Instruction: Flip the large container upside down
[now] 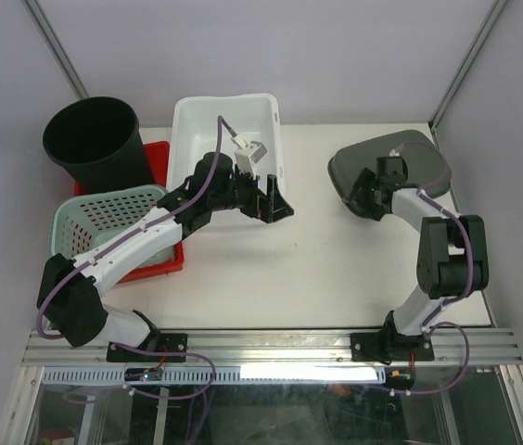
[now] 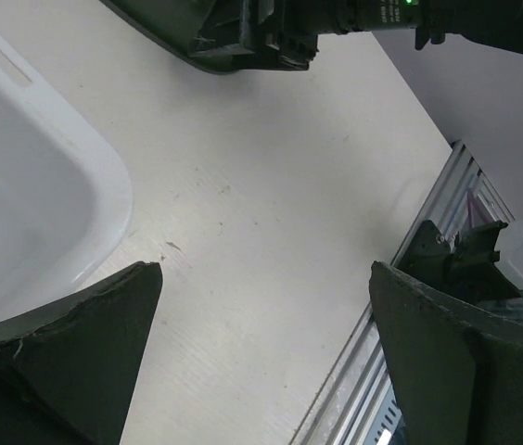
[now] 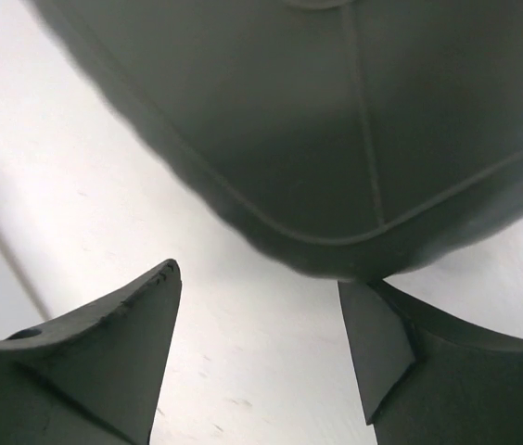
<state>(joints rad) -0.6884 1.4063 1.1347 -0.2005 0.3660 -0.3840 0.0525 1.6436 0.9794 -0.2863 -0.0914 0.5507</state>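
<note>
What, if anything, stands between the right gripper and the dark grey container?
Nothing visible does. The right gripper sits with open jaws at the near edge of the dark grey container. In the right wrist view, only bare table shows between its fingers, and the container's edge lies close ahead of their tips.

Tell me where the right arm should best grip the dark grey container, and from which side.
Probably the edge at the rounded near-left corner of the dark grey container, coming in low over the table from the robot's side. That corner faces the right gripper, whose jaws stand open just short of it, and the edge there looks thin enough to fit between them.
</note>
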